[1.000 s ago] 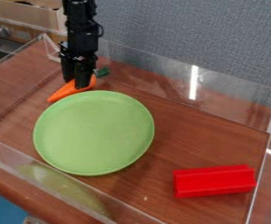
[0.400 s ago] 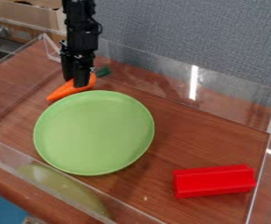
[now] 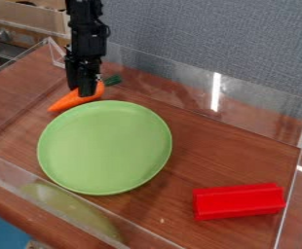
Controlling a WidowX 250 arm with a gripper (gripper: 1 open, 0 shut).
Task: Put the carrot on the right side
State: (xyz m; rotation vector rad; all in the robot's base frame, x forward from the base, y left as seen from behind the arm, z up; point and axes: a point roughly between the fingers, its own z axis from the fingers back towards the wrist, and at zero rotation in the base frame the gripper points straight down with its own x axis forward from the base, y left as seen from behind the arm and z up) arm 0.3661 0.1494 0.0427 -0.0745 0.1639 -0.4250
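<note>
The carrot (image 3: 70, 99) is small and orange and lies on the wooden table just beyond the far left rim of the green plate (image 3: 104, 148). Its green stem tip (image 3: 111, 81) points to the right. My black gripper (image 3: 82, 90) comes straight down from above and is shut on the carrot's thick end, with the fingers (image 3: 90, 88) hiding that part. The carrot's pointed end sticks out to the left of the gripper.
A red rectangular block (image 3: 240, 201) lies at the front right. Clear plastic walls (image 3: 219, 92) ring the table on all sides. Cardboard boxes (image 3: 23, 19) stand behind the far left corner.
The gripper and carrot have shifted slightly to the left along the plate's rim; the grip has stayed shut.
</note>
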